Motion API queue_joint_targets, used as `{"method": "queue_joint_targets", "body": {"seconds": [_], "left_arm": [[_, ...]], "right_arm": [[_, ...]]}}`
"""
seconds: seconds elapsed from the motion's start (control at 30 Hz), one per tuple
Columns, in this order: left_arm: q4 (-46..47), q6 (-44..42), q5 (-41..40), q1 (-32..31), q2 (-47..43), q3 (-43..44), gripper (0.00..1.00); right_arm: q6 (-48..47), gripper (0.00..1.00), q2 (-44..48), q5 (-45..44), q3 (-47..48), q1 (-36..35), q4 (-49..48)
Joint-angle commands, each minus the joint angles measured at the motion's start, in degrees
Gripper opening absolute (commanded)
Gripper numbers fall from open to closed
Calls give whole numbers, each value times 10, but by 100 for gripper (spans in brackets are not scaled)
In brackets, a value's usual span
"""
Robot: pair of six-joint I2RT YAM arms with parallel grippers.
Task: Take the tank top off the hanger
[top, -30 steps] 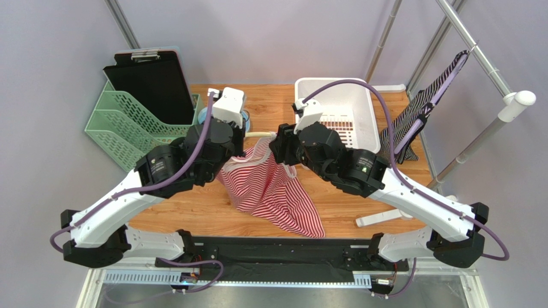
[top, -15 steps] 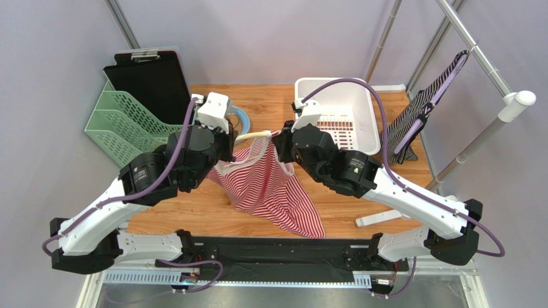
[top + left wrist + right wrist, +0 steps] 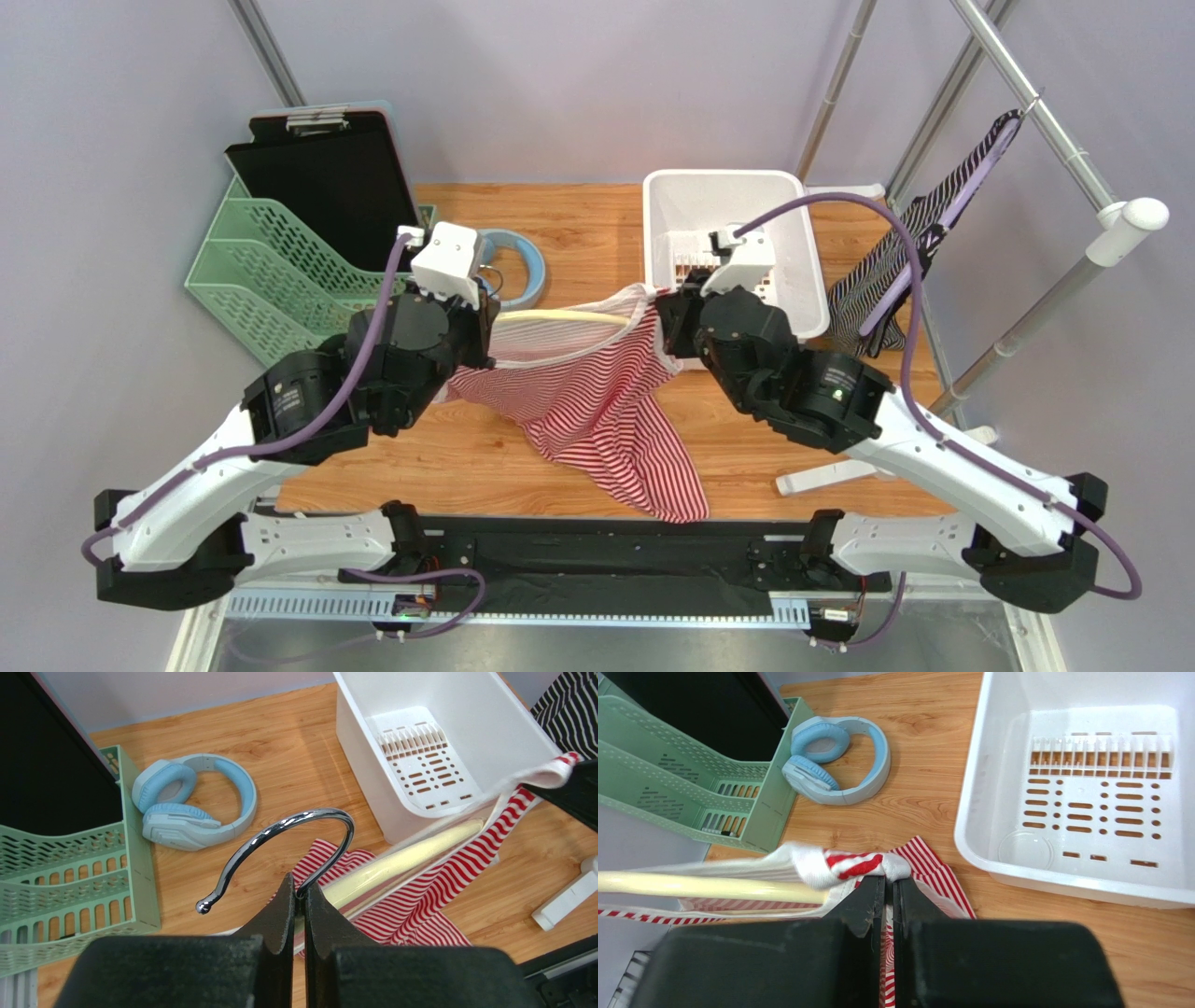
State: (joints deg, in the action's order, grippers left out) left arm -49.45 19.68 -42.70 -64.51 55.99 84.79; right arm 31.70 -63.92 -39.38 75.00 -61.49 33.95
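Top external takes in the whole bench [image 3: 589, 224]. The red-striped tank top [image 3: 603, 420] is stretched between the two arms, its lower part heaped on the wood. A white tub [image 3: 716, 203] and a green tray [image 3: 260, 266] stand behind. The top's upper edge drapes over the pale hanger [image 3: 554, 325] bar.

Only the left wrist view shows the left jaws pinched tight on the stem of the hanger's chrome hook [image 3: 295, 829], with blue headphones [image 3: 189, 805] beyond.

Only the right wrist view shows the right jaws clamped on a bunched strap [image 3: 843, 864] beside the bar's end.
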Motion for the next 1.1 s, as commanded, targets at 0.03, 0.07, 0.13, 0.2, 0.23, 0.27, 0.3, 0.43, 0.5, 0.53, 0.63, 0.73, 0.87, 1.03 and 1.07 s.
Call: {"method": "queue_joint_targets", "body": {"seconds": [0.03, 0.07, 0.13, 0.2, 0.23, 0.27, 0.3, 0.43, 0.5, 0.53, 0.63, 0.73, 0.87, 1.03, 1.07], "left_arm": [[19, 16, -31, 1, -58, -20, 0], [20, 20, -32, 1, -64, -23, 0], [24, 26, -34, 1, -82, -27, 0], [35, 31, -35, 1, -97, -37, 0], [40, 33, -34, 1, -111, -40, 0], [53, 29, -31, 1, -119, -49, 0], [63, 25, -25, 1, -129, -55, 0], [101, 9, 6, 1, -178, -79, 0], [110, 10, 7, 1, -188, -84, 0], [116, 9, 8, 1, -197, -85, 0], [141, 9, 16, 1, -203, -90, 0], [175, 9, 38, 1, -198, -91, 0], [227, 15, 73, 1, -176, -82, 0], [282, 49, 133, 1, -144, -88, 0], [297, 60, 140, 1, -142, -89, 0]], "right_arm": [[27, 0, 64, -24, -47, 26, -6], [28, 0, 69, -16, -51, 29, -4], [33, 0, 78, -13, -64, 32, 4], [36, 0, 91, -11, -76, 32, 9], [41, 0, 95, -11, -89, 32, 11], [43, 0, 103, -11, -96, 32, 9], [45, 0, 106, -11, -101, 33, 10], [54, 0, 107, 3, -124, 36, 16], [65, 0, 109, 15, -136, 37, 11], [69, 0, 111, 22, -144, 37, 5], [72, 0, 110, 72, -187, 37, -53], [74, 0, 92, 133, -226, 36, -135], [66, 0, 39, 231, -235, 36, -226], [66, 0, -30, 242, -221, 37, -289], [64, 0, -49, 244, -218, 36, -304]]}}
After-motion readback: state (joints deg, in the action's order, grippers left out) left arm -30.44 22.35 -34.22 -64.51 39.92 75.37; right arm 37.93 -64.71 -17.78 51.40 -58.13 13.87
